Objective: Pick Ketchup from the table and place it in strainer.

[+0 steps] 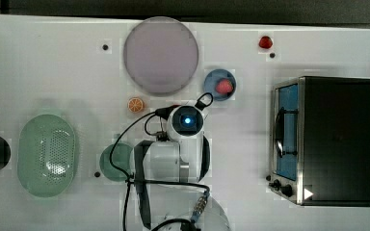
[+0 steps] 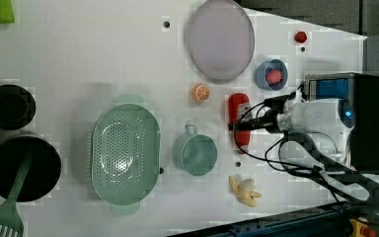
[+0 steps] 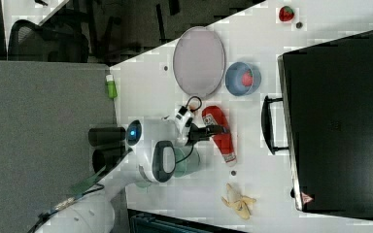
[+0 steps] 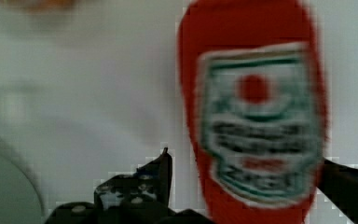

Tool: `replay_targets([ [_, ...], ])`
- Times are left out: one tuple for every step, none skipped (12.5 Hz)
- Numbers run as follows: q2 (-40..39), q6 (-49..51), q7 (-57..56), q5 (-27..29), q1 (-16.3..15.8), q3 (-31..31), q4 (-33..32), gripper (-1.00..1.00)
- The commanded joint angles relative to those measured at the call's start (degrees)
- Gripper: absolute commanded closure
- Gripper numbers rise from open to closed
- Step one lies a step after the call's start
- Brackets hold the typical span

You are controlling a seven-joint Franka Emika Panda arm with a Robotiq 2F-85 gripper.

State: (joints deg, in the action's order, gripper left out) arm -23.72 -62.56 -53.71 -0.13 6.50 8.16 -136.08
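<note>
One red ketchup (image 4: 254, 126) bottle lies flat on the white table (image 2: 79, 59), between the two dark fingers of the gripper (image 4: 256, 186); in the wrist view one finger (image 4: 156, 179) stands just beside one flank of the bottle with a sliver of table showing between, the other finger (image 4: 349, 186) at the opposite flank, so the jaws are spread wide about it and not clamped; in the left view the gripper (image 2: 244, 126) sits over the bottle's (image 2: 239, 118) lower half; the bottle is a rounded, elongated red shape with a white label bearing a red dot and green and dark bands; it lies between the orange slice (image 2: 201, 93) and the toaster oven (image 2: 360, 118), well apart from the pale mint-green strainer (image 2: 124, 155), with the round green cup (image 2: 195, 153) between them.
</note>
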Motion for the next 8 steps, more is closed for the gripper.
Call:
replay_targets([
  [0.7, -4.1, -2.1, -0.2, 0.1, 0.3, 0.5, -1.00],
  [0.2, -4.6, -2.1, -0.2, 0.1, 0.2, 0.5, -0.92],
  [0.0, -4.9, -2.1, -0.3, 0.1, 0.1, 0.4, -0.68],
  [0.1, -4.9, -2.1, -0.3, 0.1, 0.1, 0.4, -0.43],
  [0.4, -4.8, -2.1, -0.3, 0.0, 0.2, 0.5, -0.23],
  [0.9, -4.6, -2.1, -0.2, 0.0, 0.2, 0.5, -0.23],
  [1.6, -4.4, -1.9, -0.2, 0.1, 0.2, 0.6, -0.23],
  [3.0, -3.0, -1.6, -0.2, 0.1, 0.1, 0.9, -0.23],
])
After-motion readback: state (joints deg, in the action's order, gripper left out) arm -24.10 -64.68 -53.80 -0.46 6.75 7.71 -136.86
